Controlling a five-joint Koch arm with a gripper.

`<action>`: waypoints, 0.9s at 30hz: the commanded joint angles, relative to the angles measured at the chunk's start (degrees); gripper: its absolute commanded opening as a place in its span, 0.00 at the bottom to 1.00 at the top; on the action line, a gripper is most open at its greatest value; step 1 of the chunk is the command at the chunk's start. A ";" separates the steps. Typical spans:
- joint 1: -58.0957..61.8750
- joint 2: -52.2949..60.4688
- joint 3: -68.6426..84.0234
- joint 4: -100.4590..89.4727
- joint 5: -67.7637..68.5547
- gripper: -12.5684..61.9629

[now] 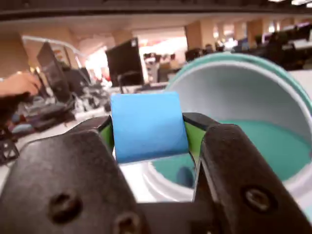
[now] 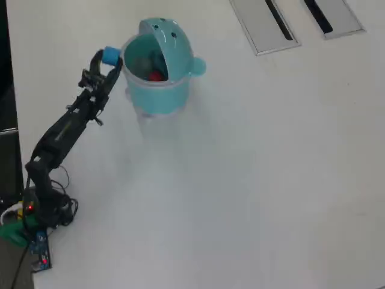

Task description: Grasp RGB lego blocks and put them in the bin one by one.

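My gripper (image 1: 148, 134) clamps the blue cube (image 1: 147, 126), smooth-faced, just at the rim of the teal bin (image 2: 157, 96) near the bench's far-left corner. Lid raised; red cube (image 2: 156, 76) inside.

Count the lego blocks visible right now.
2: the blue block held in the gripper beside the bin, and a red block inside it. Others may be hidden.
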 commanded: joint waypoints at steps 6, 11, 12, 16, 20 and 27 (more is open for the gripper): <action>2.29 -9.49 -17.05 -8.88 2.72 0.14; 4.66 -24.17 -31.64 -9.40 3.16 0.14; 5.98 -27.07 -35.33 -9.58 3.16 0.14; 6.86 -28.48 -35.95 -9.58 -0.35 0.22; 6.24 -27.86 -35.16 -8.17 -16.35 0.49; 5.98 -23.73 -30.67 -6.42 -19.60 0.58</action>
